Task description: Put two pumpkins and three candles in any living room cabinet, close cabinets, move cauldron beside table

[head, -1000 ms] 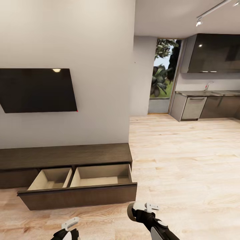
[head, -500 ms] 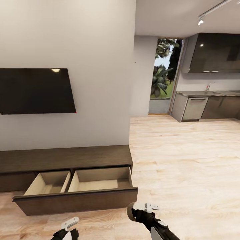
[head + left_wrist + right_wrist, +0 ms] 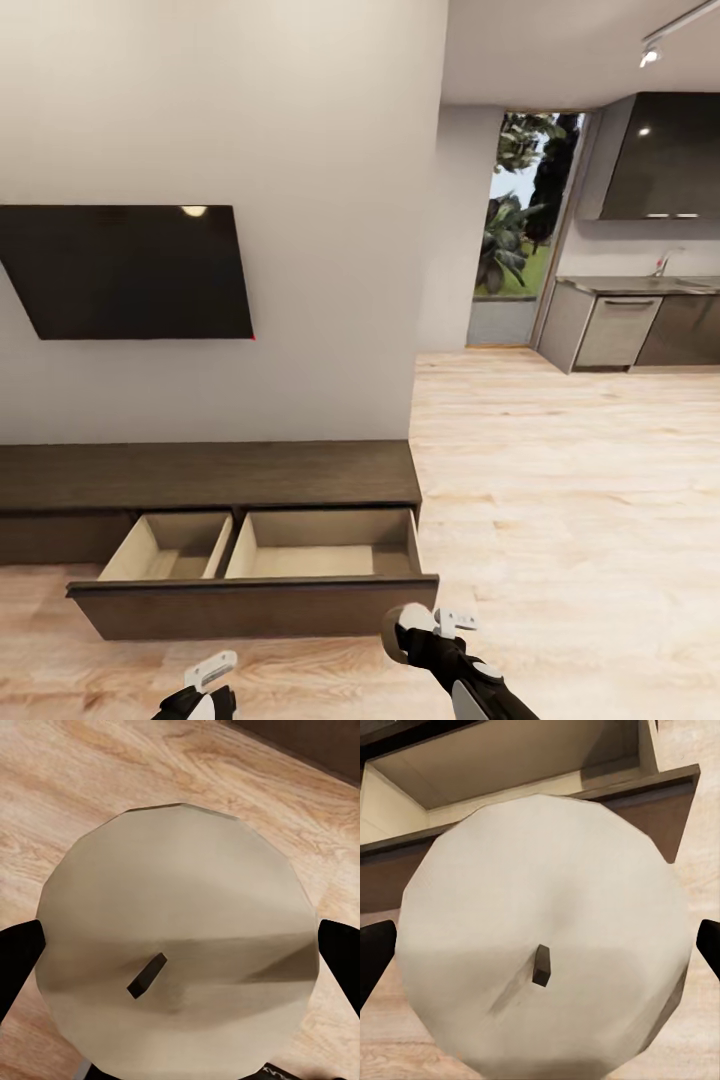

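Observation:
The long dark brown cabinet (image 3: 210, 475) runs along the wall with its wide drawer (image 3: 255, 605) pulled out, showing two pale beige compartments with nothing seen inside. My right gripper (image 3: 432, 628) hovers just in front of the drawer's right end, shut on a whitish candle (image 3: 392, 630). In the right wrist view that candle (image 3: 544, 907) sits between the black fingers (image 3: 375, 952), its dark wick up, with the drawer (image 3: 510, 757) behind it. My left gripper (image 3: 208, 678) hangs low over the floor, shut on another candle (image 3: 176, 907) between its fingers (image 3: 16, 960).
A black TV (image 3: 130, 270) hangs on the white wall above the cabinet. Light wood floor (image 3: 570, 500) stretches out to the right. At the far right stand dark kitchen cupboards (image 3: 640, 325) and a doorway (image 3: 515, 235) onto green plants.
The whole picture has shifted to the right, so the camera has turned; the cabinet and drawer sit further right in view. Both grippers keep their places and their candles.

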{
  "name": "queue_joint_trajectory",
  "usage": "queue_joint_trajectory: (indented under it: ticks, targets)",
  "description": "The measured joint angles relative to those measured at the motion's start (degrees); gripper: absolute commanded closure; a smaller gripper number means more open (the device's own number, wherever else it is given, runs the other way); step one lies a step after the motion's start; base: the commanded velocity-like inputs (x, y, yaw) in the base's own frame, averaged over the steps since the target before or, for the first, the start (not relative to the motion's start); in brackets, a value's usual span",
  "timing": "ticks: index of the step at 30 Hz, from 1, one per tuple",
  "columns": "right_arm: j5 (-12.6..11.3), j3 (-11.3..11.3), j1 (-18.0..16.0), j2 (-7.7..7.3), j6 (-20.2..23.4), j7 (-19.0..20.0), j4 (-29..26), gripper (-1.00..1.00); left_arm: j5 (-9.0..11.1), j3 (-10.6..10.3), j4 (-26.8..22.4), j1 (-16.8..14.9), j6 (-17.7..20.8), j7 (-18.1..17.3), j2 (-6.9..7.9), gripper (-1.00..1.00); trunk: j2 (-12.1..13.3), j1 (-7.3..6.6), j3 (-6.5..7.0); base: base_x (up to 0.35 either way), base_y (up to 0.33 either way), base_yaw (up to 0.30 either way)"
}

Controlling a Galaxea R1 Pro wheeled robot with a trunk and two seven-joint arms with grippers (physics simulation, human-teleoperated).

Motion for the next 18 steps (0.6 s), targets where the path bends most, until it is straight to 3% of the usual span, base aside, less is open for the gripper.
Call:
queue_joint_trajectory:
  ticks: [7,9,10,11,13,15,18]
  targets:
    - [0.09,0.70,0.03,0.00,1.12,-0.07,-1.72,1.00,-0.20,-0.33,-0.51,-0.01,0.82,-0.19,0.13,1.00,-0.01,-0.01,0.01,0.157,0.004,0.001]
    - [-0.07,1.50,0.03,-0.06,4.31,-0.38,-3.78,1.00,-0.10,-0.34,-2.08,-0.20,2.82,-0.23,0.10,1.00,0.00,-0.01,0.01,0.063,0.000,0.000]
    - [-0.15,1.75,0.06,-0.04,7.74,-0.76,-5.15,1.00,-0.06,-0.34,-3.93,-0.30,5.58,-0.26,0.15,1.00,0.00,0.00,0.01,0.025,0.000,0.000]
    - [-0.21,1.92,0.06,0.02,14.00,-2.07,-7.36,1.00,0.30,-0.23,-8.35,-0.36,11.94,-0.38,0.34,1.00,0.00,0.00,0.00,0.016,0.000,0.000]
    - [0.07,1.68,0.01,0.04,21.87,-4.85,-11.45,1.00,0.07,-0.03,-16.56,-0.42,22.11,-0.35,0.55,1.00,0.00,0.00,0.02,0.008,0.000,0.000]
    - [-0.28,1.50,-0.01,0.01,28.43,-7.91,-19.32,1.00,-0.12,0.20,-25.18,-0.47,30.15,-0.19,0.70,1.00,0.01,0.00,0.02,0.003,0.000,0.000]
    - [-0.46,1.40,-0.09,0.09,35.07,-11.06,-27.17,1.00,-0.34,1.12,-34.24,-0.58,34.61,0.03,0.74,1.00,0.00,0.00,0.02,0.000,0.000,0.000]
